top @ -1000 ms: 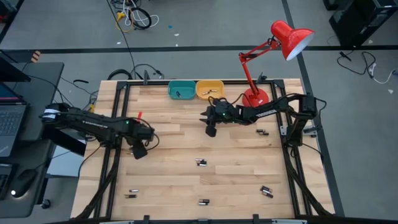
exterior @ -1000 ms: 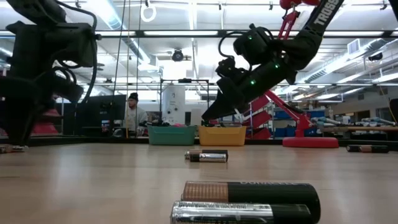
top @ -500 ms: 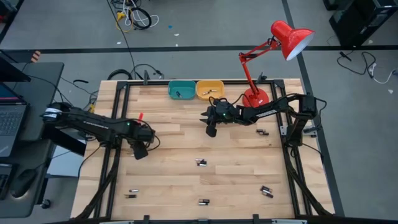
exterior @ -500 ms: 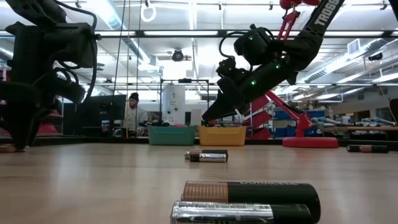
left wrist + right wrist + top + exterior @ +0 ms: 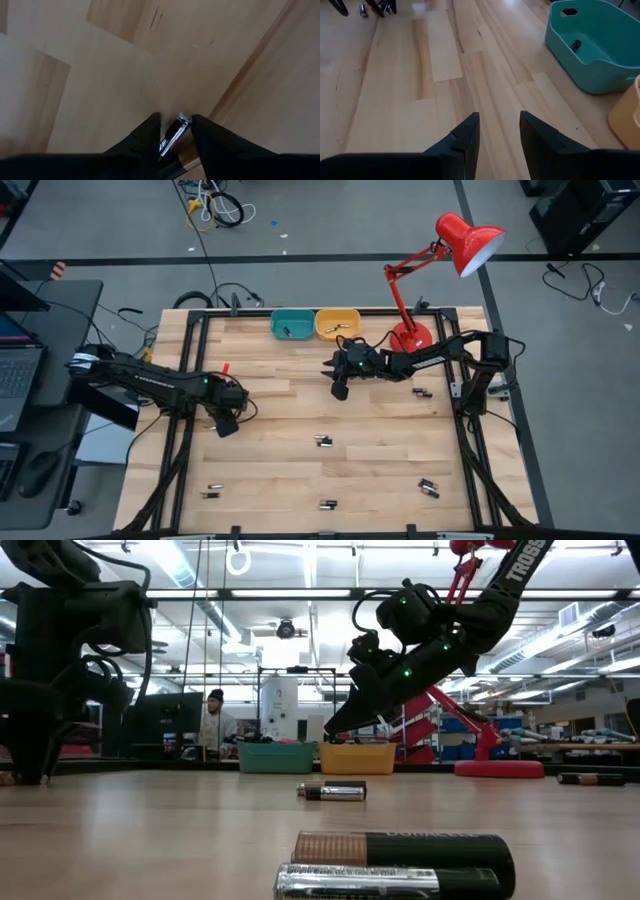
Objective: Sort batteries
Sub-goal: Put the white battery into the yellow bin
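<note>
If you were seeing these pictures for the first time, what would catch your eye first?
The red desk lamp rising over the table's far right corner stands out most, with the teal bin and yellow bin side by side at the far edge. The left gripper is down at the wood near the left side, part open over two batteries, while the right gripper hangs open near the bins.

Partly readable white lettering "TROSSEN" along right arm (image 5: 515, 565), upper right of low view. Faint brand print on upper side of nearest battery (image 5: 405, 848), near table's front edge, too blurred to read.
</note>
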`<state>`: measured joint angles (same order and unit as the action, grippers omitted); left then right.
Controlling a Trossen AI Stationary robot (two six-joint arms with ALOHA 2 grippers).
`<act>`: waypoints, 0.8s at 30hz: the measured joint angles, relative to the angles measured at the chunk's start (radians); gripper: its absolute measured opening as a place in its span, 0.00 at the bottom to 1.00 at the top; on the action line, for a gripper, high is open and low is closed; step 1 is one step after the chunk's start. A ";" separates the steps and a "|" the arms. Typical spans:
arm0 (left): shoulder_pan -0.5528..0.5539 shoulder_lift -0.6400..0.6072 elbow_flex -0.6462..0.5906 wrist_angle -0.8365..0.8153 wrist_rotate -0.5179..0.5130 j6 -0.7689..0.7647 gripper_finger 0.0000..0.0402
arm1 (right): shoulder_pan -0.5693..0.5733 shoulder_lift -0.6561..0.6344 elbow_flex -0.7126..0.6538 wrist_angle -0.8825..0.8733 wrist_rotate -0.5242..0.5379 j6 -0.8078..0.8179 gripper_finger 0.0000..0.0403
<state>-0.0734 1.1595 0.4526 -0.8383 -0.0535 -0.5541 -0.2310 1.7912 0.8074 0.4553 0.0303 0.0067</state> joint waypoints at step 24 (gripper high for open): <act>0.034 0.006 0.097 0.161 -0.337 0.042 0.13 | 0.000 0.000 0.000 -0.108 0.000 -0.008 0.17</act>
<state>-0.0390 1.1659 0.5492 -0.6771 -0.3901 -0.5117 -0.2310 1.7912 0.8074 0.3478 0.0307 -0.0015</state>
